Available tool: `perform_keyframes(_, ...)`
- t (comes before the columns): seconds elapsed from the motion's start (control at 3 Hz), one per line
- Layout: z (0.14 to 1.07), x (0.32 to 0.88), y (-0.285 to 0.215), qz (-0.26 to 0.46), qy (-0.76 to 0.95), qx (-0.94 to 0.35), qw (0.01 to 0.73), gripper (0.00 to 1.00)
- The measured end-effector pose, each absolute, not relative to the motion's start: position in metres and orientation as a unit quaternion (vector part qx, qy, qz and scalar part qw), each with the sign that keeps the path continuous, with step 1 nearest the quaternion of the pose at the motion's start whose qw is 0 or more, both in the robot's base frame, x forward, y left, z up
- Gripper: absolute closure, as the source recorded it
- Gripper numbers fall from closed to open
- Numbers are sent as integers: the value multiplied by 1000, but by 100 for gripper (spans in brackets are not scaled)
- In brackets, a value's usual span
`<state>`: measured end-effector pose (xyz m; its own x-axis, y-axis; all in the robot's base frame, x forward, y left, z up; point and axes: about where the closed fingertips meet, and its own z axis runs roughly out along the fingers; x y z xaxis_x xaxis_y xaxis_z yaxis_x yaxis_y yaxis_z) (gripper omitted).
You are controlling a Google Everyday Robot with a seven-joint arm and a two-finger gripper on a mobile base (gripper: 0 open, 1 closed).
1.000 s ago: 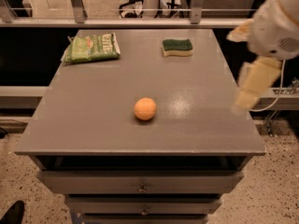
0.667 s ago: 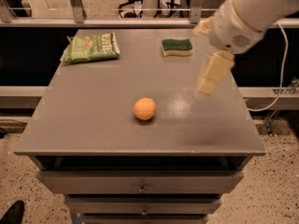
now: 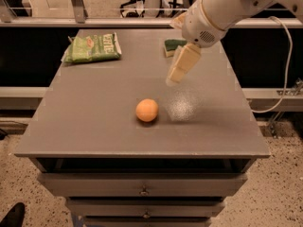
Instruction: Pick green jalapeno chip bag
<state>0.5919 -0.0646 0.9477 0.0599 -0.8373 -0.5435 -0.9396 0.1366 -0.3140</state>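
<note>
The green jalapeno chip bag (image 3: 92, 48) lies flat at the far left corner of the grey table (image 3: 94, 122). It is light-green crinkly foil with white lettering and a small red mark. My gripper (image 3: 176, 74) hangs above the middle of the table, right of centre, on a white arm that comes in from the upper right. It is well to the right of the bag and touches nothing. It holds nothing that I can see.
An orange (image 3: 147, 110) sits near the table's middle, below and left of the gripper. A yellow sponge with a dark-green top (image 3: 173, 46) lies at the far edge, partly behind the arm. Drawers (image 3: 142, 191) run below the front edge. A cable (image 3: 283, 65) hangs at the right.
The arm has swung left from the table's right edge to above its middle, toward the bag. The bag, orange and sponge have not moved.
</note>
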Motion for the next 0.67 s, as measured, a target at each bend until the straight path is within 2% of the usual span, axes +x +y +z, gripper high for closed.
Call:
perform_keyframes(0.33, 941, 614, -38, 102, 680, -642, 340, 0)
perform_keyframes(0.67, 927, 682, 27, 138, 666, -620, 390, 0)
